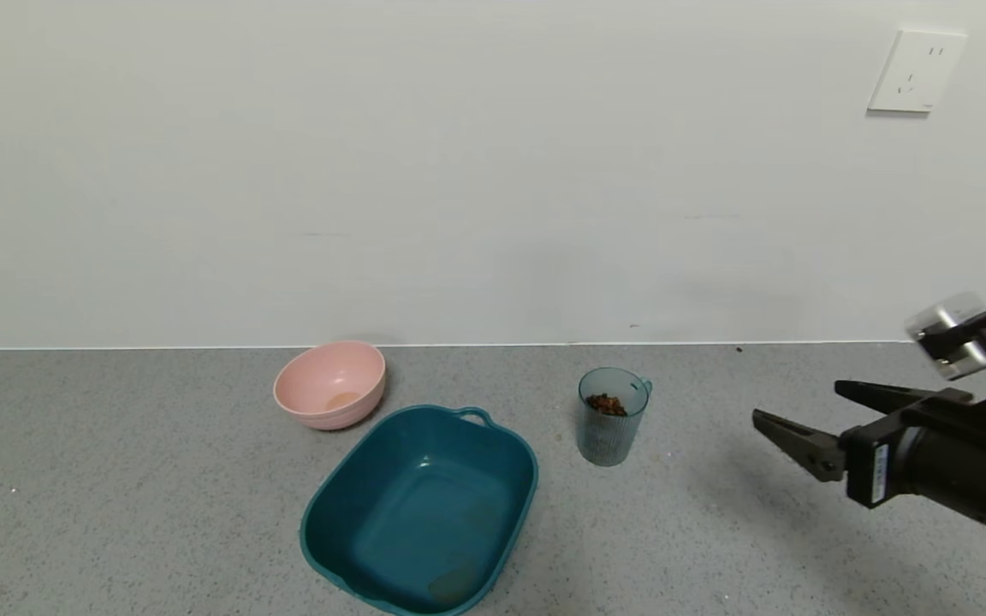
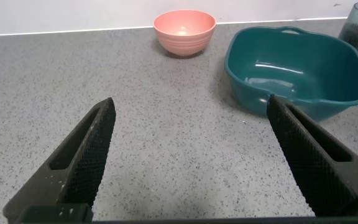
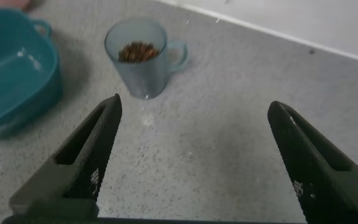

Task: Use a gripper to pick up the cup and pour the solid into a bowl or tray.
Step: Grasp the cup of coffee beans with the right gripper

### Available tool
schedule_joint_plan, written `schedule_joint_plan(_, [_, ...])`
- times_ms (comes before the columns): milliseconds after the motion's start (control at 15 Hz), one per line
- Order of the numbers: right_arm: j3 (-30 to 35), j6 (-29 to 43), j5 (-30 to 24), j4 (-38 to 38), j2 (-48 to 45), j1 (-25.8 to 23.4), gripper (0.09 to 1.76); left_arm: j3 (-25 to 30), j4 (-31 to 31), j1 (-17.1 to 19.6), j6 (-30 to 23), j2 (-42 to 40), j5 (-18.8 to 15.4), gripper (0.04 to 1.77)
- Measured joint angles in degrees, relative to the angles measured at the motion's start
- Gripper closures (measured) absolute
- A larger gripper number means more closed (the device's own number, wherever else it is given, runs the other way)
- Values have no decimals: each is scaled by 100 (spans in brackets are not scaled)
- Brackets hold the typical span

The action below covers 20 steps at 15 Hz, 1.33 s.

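Note:
The translucent blue-grey cup (image 1: 611,417) stands upright on the grey counter, right of the dark teal basin (image 1: 390,479), its teal handle at the far right of its rim. Brown bean-like pieces (image 1: 606,404) lie in it. The basin looks empty. My right gripper (image 1: 801,409) is open and empty, hovering to the right of the cup and apart from it. In the right wrist view the cup (image 3: 140,62) and its pieces (image 3: 138,51) lie ahead of the open gripper (image 3: 194,115). My left gripper (image 2: 191,118) is open and empty, on the basin's (image 2: 297,78) other side; it is out of the head view.
A smaller round pink bowl (image 1: 330,383) stands behind the basin's far left corner, near the white wall; it also shows in the left wrist view (image 2: 184,30). A wall socket (image 1: 917,72) is at upper right. Bare speckled counter lies between the cup and the right gripper.

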<state>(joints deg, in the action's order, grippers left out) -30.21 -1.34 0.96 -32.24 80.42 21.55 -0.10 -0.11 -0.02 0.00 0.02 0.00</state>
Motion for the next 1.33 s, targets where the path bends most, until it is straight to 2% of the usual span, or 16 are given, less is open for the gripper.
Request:
schedule_joint_plan(333, [9,22,389,-1017,1538,739,14,0,0,0,0,0,0,6])
schedule_joint_plan(800, [-262,57,874,-2833,3512,1106,14,0,-2,2,0,0,0,6])
schedule_joint_plan(1333, [-1202,357,1320,-2977,4723,1137,14,0,1,2,0,0,0,6])
